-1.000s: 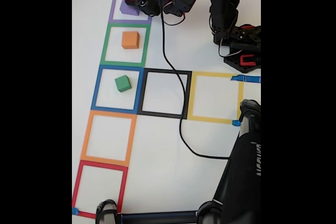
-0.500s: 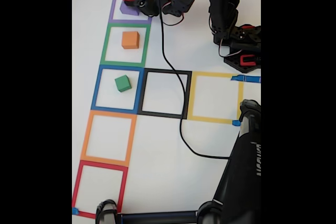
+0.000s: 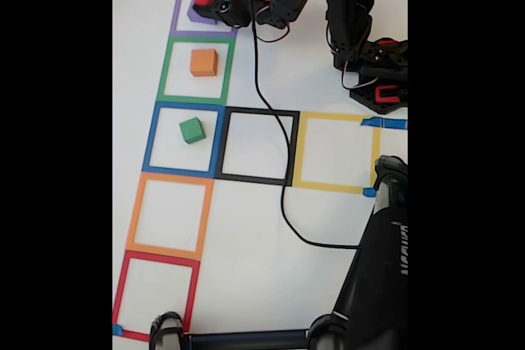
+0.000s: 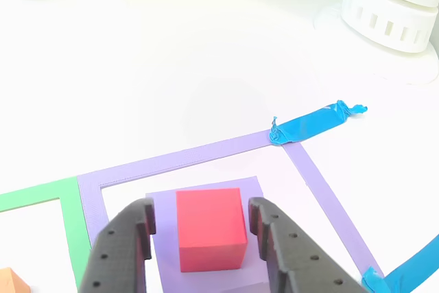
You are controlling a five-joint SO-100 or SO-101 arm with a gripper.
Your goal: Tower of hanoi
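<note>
Your gripper (image 4: 200, 228) stands spread, one finger either side of the red block (image 4: 210, 228) with a sliver of gap each side, so it is bracketing the block, not clamping it. The red block sits on the purple block (image 4: 206, 193), inside the purple tape square (image 3: 203, 7) at the far left of the fixed view. Leave the red block there and draw the open gripper straight up (my judgement), or the purple block may shift. Count: one red, one purple, one orange block (image 3: 203, 62), one green block (image 3: 192, 129); seven tape squares
</note>
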